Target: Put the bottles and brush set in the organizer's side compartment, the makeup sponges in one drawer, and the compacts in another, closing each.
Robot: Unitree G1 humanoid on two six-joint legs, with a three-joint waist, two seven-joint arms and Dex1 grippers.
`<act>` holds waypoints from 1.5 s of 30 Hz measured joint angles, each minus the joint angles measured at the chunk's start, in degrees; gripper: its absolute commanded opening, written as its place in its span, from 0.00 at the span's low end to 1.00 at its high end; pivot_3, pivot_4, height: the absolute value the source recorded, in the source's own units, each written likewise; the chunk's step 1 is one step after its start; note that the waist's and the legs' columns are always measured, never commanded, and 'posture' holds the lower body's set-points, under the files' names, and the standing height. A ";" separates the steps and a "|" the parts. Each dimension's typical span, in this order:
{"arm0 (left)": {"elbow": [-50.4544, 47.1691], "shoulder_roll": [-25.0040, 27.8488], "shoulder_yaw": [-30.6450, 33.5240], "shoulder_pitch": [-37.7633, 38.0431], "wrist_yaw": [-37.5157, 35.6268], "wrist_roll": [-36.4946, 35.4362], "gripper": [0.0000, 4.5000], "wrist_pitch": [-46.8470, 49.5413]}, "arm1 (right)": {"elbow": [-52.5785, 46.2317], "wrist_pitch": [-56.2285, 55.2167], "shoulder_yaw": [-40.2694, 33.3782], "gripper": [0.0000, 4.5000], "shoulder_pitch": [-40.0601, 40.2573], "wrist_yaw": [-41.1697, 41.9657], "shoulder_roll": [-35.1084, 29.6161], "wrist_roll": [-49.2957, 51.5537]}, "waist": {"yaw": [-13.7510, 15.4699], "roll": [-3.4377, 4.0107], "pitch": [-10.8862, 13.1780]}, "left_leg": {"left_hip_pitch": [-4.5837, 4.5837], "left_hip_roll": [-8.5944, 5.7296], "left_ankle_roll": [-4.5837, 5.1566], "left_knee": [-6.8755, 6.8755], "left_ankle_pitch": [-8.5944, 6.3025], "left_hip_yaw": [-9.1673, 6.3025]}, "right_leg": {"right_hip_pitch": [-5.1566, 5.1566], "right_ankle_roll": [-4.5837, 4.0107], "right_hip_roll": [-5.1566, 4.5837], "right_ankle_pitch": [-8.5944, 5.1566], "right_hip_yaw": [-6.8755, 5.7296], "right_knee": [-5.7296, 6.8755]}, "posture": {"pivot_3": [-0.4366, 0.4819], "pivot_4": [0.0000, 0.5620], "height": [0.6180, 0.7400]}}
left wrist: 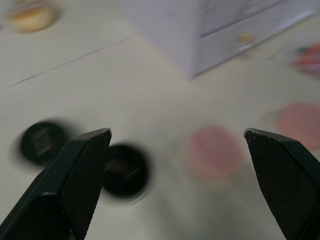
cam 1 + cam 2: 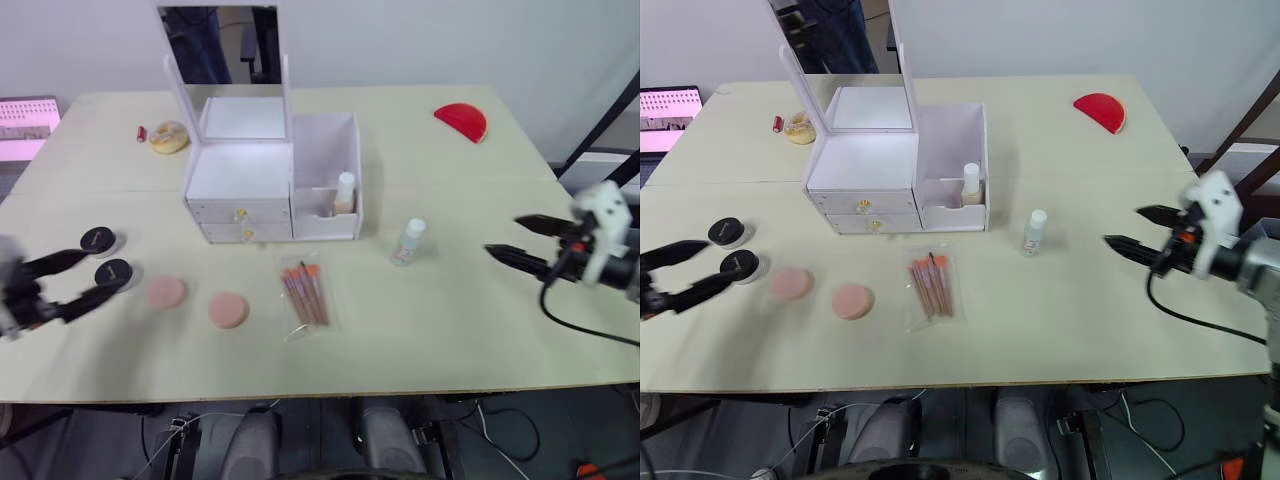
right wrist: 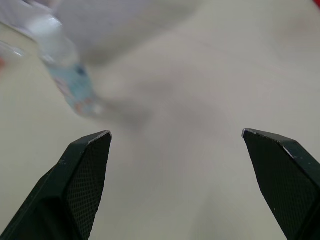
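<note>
Pale table [image 2: 450, 330], left tool [image 2: 75, 279] spread beside compacts [image 2: 113, 272], right tool [image 2: 518, 240] spread, empty

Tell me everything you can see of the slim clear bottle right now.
The slim clear bottle stands upright on the table, just right of the organizer and apart from it. It has a white cap, a see-through body that looks like plastic and a pale bluish label. Nothing touches it but the tabletop. The right gripper hangs further right with jaws open, clear of it. The cap looks closed; contents cannot be told.
</note>
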 measured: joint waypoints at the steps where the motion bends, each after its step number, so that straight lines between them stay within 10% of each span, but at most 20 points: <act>1: -4.07 -0.34 -1.14 -0.78 1.54 -1.57 1.00 1.98 | -0.86 0.92 2.07 0.99 -1.81 -0.44 0.78 0.32 | -0.04 0.00 0.00 | 0.00 0.00 0.00 -0.01 0.00 0.00 | 0.00 -0.07 0.01 0.05 0.00 -0.01 | 0.48 0.27 1.00; 9: -25.77 -1.22 -7.36 -4.48 9.91 -13.47 1.00 13.25 | -0.36 5.54 12.05 0.99 -11.37 -2.30 4.99 2.19 | 0.12 0.01 0.01 | -0.02 0.00 0.01 0.02 0.01 -0.02 | 0.03 -0.06 0.05 0.04 0.04 -0.03 | 0.48 0.27 1.00; 20: -29.84 -0.68 -7.85 -6.36 14.38 -18.24 1.00 16.87 | 3.14 3.60 15.48 0.99 -12.29 -2.64 6.89 1.52 | 0.04 0.01 0.01 | 0.02 -0.01 0.02 0.08 0.01 -0.02 | 0.08 -0.12 0.07 0.07 0.04 0.00 | 0.48 0.27 1.00; 29: -29.92 -0.03 -7.85 -6.36 15.14 -18.90 1.00 16.92 | 4.32 2.33 16.17 0.15 -12.42 -2.80 7.74 1.45 | 0.09 0.01 0.01 | 0.01 -0.01 0.02 0.09 0.01 -0.02 | 0.08 -0.12 0.07 0.07 0.04 0.00 | 0.48 0.27 1.00; 45: -28.49 0.36 -7.79 -5.63 14.94 -17.80 1.00 16.61 | 0.75 7.73 16.52 0.15 -24.46 -1.56 8.20 6.96 | -0.10 0.08 0.05 | 0.03 -0.01 0.02 0.05 0.01 -0.05 | 0.05 -0.13 0.08 0.08 0.04 0.02 | 0.48 0.27 1.00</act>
